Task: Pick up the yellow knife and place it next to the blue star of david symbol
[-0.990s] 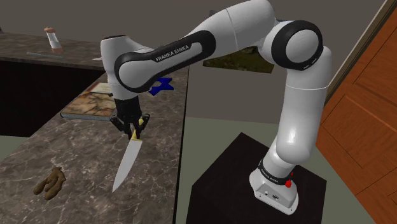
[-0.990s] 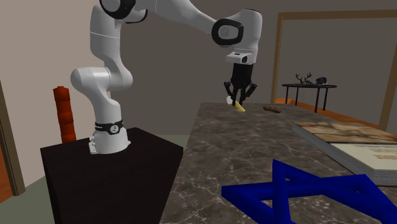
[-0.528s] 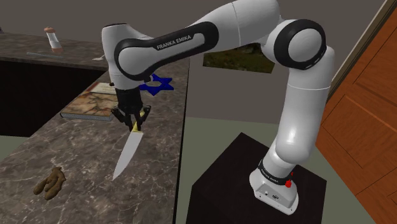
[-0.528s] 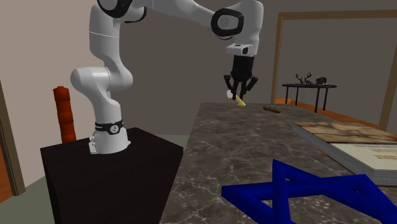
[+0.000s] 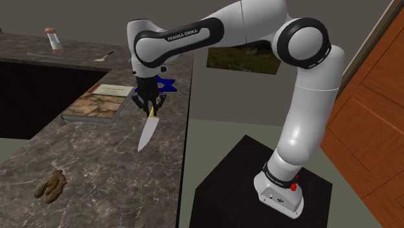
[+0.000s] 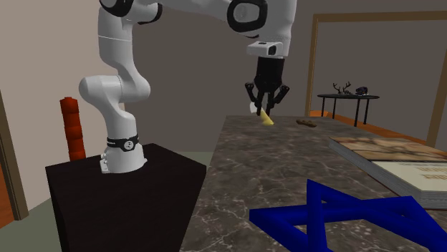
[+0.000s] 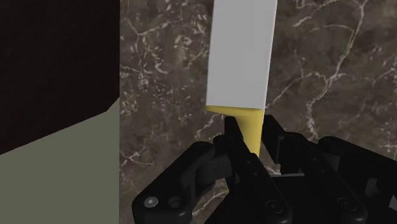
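Note:
My black gripper point(image 5: 150, 107) point(image 6: 263, 105) point(image 7: 254, 143) is shut on the yellow handle of the knife point(image 5: 148, 129) point(image 6: 266, 119) point(image 7: 244, 57). The pale blade hangs down and toward the shoulder view's left, well above the dark marble counter point(image 5: 90, 162). The blue star of david point(image 5: 168, 84) lies on the counter just behind the gripper in the shoulder view, partly hidden by the arm. In the second exterior view the star point(image 6: 344, 215) fills the near foreground, with the gripper farther back over the counter point(image 6: 286, 165).
A closed book point(image 5: 100, 102) point(image 6: 397, 163) lies on the counter beside the star. A brown lump point(image 5: 50, 186) rests near the counter's front. A shaker point(image 5: 54, 40) stands on the far counter. The dark stand point(image 5: 259, 188) sits off the counter's edge.
The arm has carried the knife up and toward the shoulder view's right and back, closer to the blue star. The grip on the handle is unchanged.

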Controlling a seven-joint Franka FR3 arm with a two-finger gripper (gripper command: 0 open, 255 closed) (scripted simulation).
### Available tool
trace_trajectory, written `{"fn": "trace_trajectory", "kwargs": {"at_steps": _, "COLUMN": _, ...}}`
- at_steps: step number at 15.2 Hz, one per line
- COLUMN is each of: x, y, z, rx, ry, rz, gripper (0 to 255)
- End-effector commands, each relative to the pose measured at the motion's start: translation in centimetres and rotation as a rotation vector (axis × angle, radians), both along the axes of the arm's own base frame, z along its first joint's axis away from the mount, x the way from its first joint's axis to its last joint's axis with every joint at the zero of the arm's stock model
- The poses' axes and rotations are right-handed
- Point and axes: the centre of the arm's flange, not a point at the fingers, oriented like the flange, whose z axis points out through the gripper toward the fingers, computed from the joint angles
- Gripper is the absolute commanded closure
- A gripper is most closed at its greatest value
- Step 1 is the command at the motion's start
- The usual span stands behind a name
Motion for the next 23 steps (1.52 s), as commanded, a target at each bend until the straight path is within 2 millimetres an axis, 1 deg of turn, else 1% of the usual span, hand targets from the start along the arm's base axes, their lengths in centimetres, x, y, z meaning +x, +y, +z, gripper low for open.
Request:
{"fn": "trace_trajectory", "kwargs": {"at_steps": 1, "x": 1.4, "y": -2.0, "z": -0.1, "rx": 0.000, "ry": 0.000, "rz": 0.002, "gripper": 255}}
{"fn": "trace_trajectory", "kwargs": {"at_steps": 7, "x": 5.0, "y": -9.0, "z": -0.1, "rx": 0.000, "ry": 0.000, "rz": 0.002, "gripper": 255}}
{"fn": "trace_trajectory", "kwargs": {"at_steps": 8, "x": 5.8, "y": -10.5, "z": -0.1, "rx": 0.000, "ry": 0.000, "rz": 0.002, "gripper": 255}}
{"fn": "trace_trajectory", "kwargs": {"at_steps": 22, "x": 5.8, "y": -10.5, "z": -7.5, "rx": 0.000, "ry": 0.000, "rz": 0.002, "gripper": 255}}
{"fn": "trace_trajectory", "kwargs": {"at_steps": 23, "x": 5.8, "y": -10.5, "z": -7.8, "rx": 0.000, "ry": 0.000, "rz": 0.002, "gripper": 255}}
